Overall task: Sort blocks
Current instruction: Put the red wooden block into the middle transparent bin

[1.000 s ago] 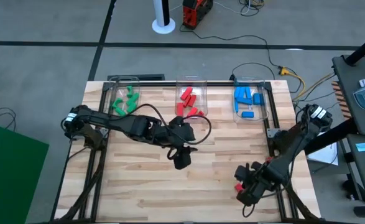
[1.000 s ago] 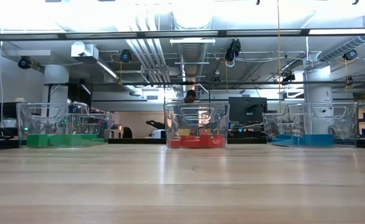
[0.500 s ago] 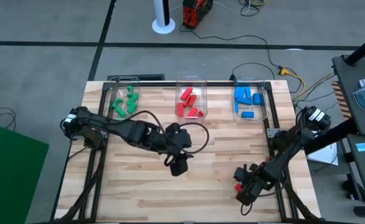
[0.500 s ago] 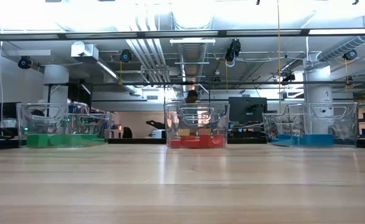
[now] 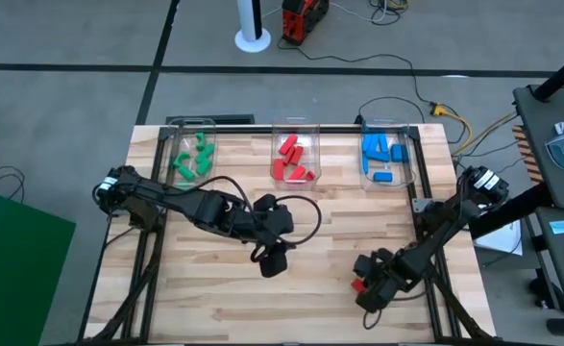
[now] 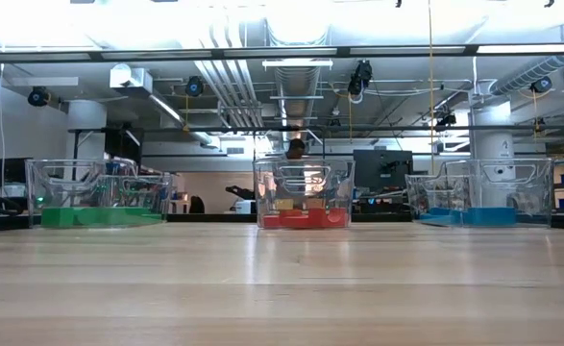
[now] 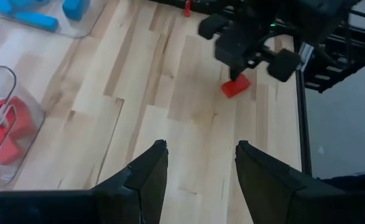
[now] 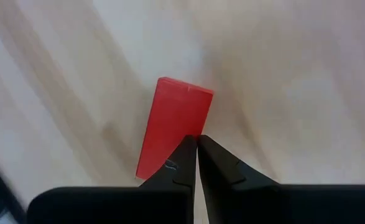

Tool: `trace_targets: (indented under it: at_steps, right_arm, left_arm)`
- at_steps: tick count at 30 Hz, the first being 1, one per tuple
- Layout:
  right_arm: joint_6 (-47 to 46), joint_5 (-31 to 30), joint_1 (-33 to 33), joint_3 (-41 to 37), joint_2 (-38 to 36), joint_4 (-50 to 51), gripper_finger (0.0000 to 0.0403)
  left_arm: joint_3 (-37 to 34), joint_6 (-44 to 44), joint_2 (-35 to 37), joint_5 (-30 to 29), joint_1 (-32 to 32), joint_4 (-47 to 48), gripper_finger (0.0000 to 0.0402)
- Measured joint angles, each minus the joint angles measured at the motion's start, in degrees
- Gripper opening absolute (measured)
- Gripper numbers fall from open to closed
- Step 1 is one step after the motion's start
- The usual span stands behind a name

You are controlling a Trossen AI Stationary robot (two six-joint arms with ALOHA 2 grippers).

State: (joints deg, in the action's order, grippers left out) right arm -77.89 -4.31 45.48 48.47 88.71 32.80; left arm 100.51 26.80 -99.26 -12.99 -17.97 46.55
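My right gripper [image 5: 361, 285] sits low over the near right part of the pale wooden slatted table [image 5: 214, 288]. Its two dark fingers [image 8: 188, 163] are pressed together until their tips meet, and they touch the near end of a small red rectangular block [image 8: 176, 124] lying flat on the wood. The tips do not pinch the block. In the left wrist view, that same red block [image 7: 235, 86] shows directly under my right gripper [image 7: 250, 46].

My left gripper [image 5: 273, 259] hangs over the middle of the table, its fingers [image 7: 146, 171] spread wide apart with only bare boards between them.

Along the far edge stand three clear plastic bins: green blocks [image 5: 192, 156] in the left one, red blocks [image 5: 292, 160] in the middle, blue blocks [image 5: 382, 154] in the right.
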Motion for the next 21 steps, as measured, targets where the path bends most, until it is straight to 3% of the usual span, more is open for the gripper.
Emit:
trace_targets:
  at_steps: [7, 11, 16, 21]
  right_arm:
    - [13.8, -5.9, -6.4, 1.7, -0.7, -2.0, 0.0009]
    - [22.9, -8.4, -10.6, 7.1, -1.7, 3.8, 0.0009]
    - [28.7, -0.5, -12.6, 12.2, -2.3, 7.8, 0.0009]
    - [33.8, 10.3, -10.7, 9.9, -2.3, -3.3, 0.0009]
  left_arm:
    - [0.0, -3.3, 0.0, 0.0, -0.8, 0.1, 0.0166]
    - [0.0, -4.5, 0.0, 0.0, -1.1, 0.2, 0.0166]
    - [-0.1, -4.7, 0.0, 0.0, -1.1, 0.4, 0.0166]
    - [-0.3, -6.1, -0.5, -2.6, -1.1, 0.3, 0.0166]
